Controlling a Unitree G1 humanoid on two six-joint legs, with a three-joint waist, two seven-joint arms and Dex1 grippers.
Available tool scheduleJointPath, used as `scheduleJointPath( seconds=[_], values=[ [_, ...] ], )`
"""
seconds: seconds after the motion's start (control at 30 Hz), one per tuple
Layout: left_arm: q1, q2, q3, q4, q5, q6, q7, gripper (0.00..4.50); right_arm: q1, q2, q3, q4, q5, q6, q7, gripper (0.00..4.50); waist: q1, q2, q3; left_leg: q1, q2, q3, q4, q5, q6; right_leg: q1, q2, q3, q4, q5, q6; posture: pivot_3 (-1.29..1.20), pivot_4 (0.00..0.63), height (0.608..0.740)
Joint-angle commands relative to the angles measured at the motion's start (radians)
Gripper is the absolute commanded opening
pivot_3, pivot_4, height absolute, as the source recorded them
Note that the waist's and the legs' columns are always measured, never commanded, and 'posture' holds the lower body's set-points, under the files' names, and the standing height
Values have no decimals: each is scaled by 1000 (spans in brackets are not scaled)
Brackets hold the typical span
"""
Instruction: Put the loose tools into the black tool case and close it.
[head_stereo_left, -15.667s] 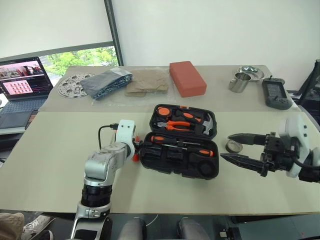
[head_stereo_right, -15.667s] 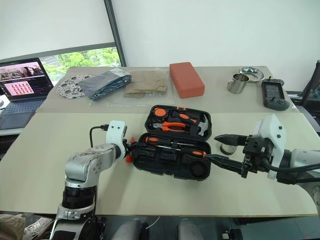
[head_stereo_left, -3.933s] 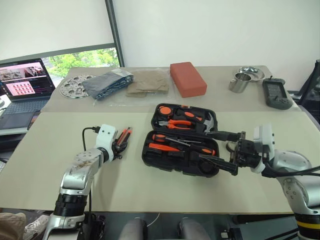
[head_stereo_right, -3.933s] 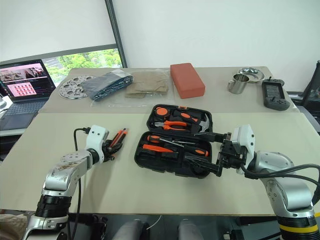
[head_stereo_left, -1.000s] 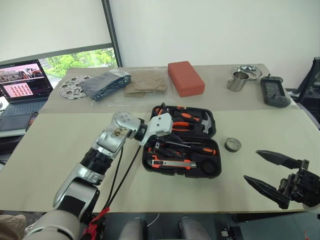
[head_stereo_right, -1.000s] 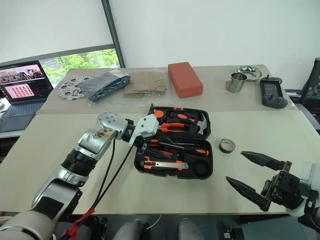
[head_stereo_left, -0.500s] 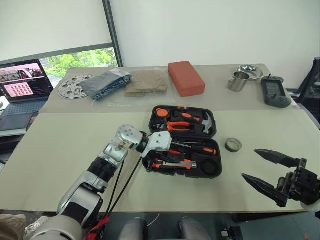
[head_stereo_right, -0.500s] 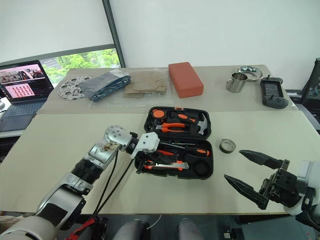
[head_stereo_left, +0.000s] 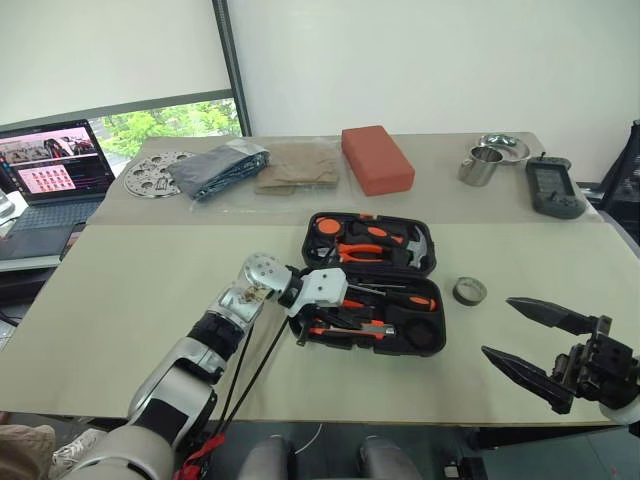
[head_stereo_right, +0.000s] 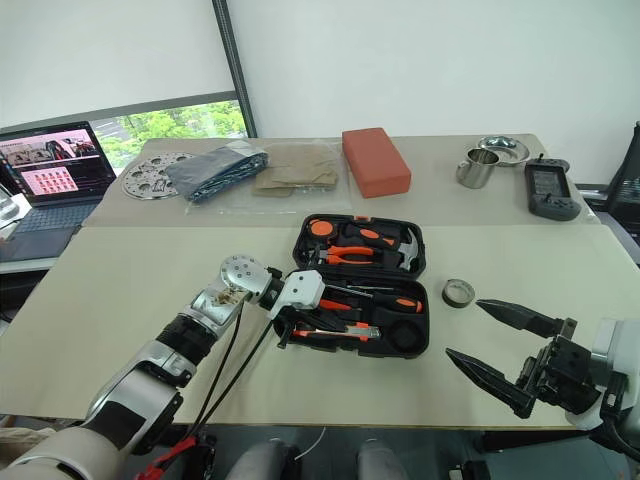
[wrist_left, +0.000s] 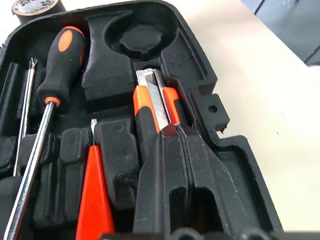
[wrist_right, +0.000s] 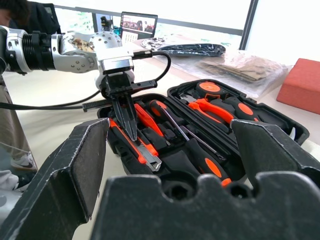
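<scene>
The black tool case lies open on the table, with pliers and a hammer in its far half. In its near half lie an orange-and-black screwdriver, a slim orange tool and the utility knife. My left gripper is shut with nothing between its fingers, and its tip is down on the knife's handle. The small dark tape roll sits on the table just right of the case. My right gripper hovers open near the table's front right, apart from everything.
Along the far side stand a red block, a metal cup, a metal bowl and a handheld device. Bagged cloth, a perforated metal disc and a laptop are at the far left.
My left gripper has closed from half open and sunk into the case's near half onto the utility knife. The right arm has shifted a little and its gripper has opened wider.
</scene>
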Motion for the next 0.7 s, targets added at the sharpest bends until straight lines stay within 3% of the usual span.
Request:
scheduleJointPath(
  seconds=[0.03, 0.4, 0.57, 0.7],
  values=[
    [3, -20, -6, 116, 26, 56, 10, 43, -10, -16, -15, -37, 30, 9, -10, 4500, 4, 0, 0, 0, 0, 0, 0, 0, 0, 0, 0, 0, 0, 0, 0, 0, 150, 740],
    [2, -34, -4, 207, 65, -10, 33, 43, -14, -25, -14, -33, 28, 15, -14, 4500, 7, -2, -4, 0, 0, 0, 0, 0, 0, 0, 1, 0, 0, 0, 0, 0, 150, 740],
    [1, -16, 47, 72, 14, 10, 51, 43, -38, -40, 17, -14, -10, 23, -38, 4500, 6, -2, -4, 0, 0, 0, 0, 0, 0, -1, 1, 0, 0, 0, 0, 0, 150, 740],
    [16, 40, 116, -143, -53, 129, 74, 43, -100, -77, 91, 23, -90, 38, -76, 4500, -8, -1, -2, -1, 1, 0, 0, 0, 0, -3, 1, 1, 1, 0, 0, 0, 150, 740]
  ],
)
